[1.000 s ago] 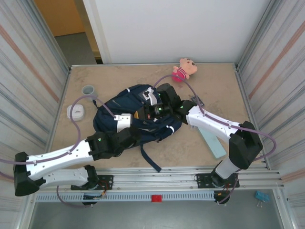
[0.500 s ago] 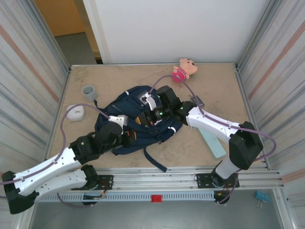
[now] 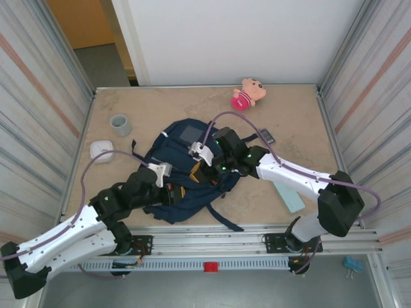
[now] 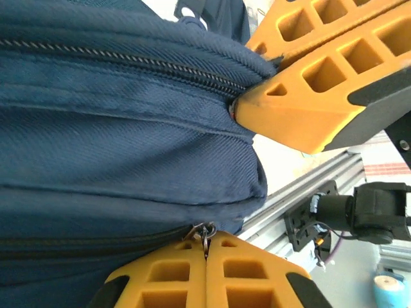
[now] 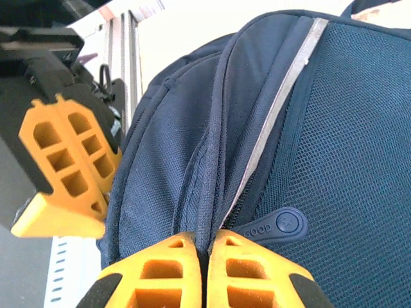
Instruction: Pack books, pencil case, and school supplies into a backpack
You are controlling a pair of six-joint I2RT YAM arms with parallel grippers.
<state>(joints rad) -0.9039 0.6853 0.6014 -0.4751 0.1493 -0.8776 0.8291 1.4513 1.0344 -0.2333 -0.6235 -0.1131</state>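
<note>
The left hand is clenched on the backpack. Its 2 orange fingers are pressed flat together, with the metal zipper pull caught at their tips. Straight ahead of this hand lies a bulging fold of navy fabric with a closed zipper line running across it.

The right hand sits just beyond and to the right of the left hand, close to it, and is likewise clenched on the backpack. Its 2 fingers meet on a raised seam beside a thin white trim line, and a dark rubber tab lies just right of the fingertips. From the right wrist, the left hand appears off to the left, across the fabric ridge.

The backpack lies flat on the table under both hands, with dark straps trailing toward the arm bases.

The pale teal pencil case rests on the table behind the right hand, partly under that arm. A small dark gadget lies to the right of the right hand, apart from the backpack.

A pink-and-tan plush toy sits far beyond the right hand. A grey cup and a white rounded box stand left of the left hand.
</note>
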